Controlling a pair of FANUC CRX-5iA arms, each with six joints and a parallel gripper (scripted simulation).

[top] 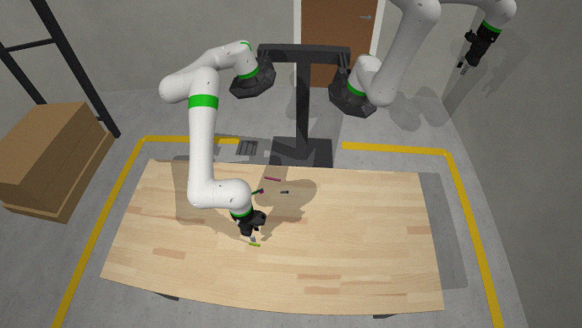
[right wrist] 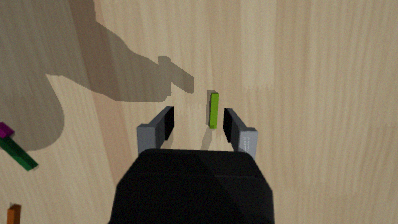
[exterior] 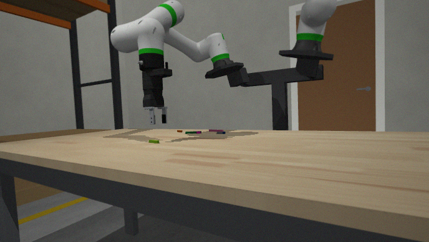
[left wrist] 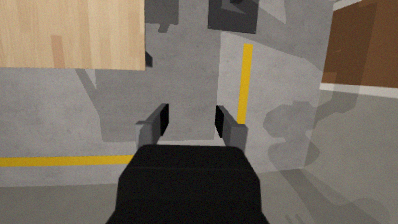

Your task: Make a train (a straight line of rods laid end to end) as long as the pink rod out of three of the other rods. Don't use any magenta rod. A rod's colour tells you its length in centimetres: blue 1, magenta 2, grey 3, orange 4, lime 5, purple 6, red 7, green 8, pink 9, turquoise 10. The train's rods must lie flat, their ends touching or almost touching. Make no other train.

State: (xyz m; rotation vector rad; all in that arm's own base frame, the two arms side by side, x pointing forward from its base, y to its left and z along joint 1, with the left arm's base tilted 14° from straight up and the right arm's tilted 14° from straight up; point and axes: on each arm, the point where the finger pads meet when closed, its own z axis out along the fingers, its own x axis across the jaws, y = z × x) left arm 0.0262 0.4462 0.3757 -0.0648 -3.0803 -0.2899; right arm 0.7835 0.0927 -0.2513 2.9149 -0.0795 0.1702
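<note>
Pale wood topped the table (top: 359,245) (exterior: 280,162) (left wrist: 100,30) (right wrist: 325,100), no container visibly holding rods, with left tool (top: 463,68) (left wrist: 192,120) and right tool (top: 254,237) (exterior: 158,121) (right wrist: 198,117) released, pink rod (top: 272,178) (exterior: 216,130) lying far behind, lime rod (top: 254,244) (exterior: 153,141) (right wrist: 214,111) beneath the right, seemingly the last piece for the joined grey rod (top: 283,192) (exterior: 219,133) and blue rod (top: 288,192) (exterior: 223,133)

In the top view, the forearm above the right gripper (top: 253,237) (exterior: 158,116) (right wrist: 199,124) hides the orange rod, and it covers one end of the green rod (top: 257,192). In the right wrist view, the picture's edge cuts the orange rod (right wrist: 14,214) and the magenta rod (right wrist: 5,130), both left of the fingers. Beyond the gripper in the exterior view, the small rods are too blurred to measure.
</note>
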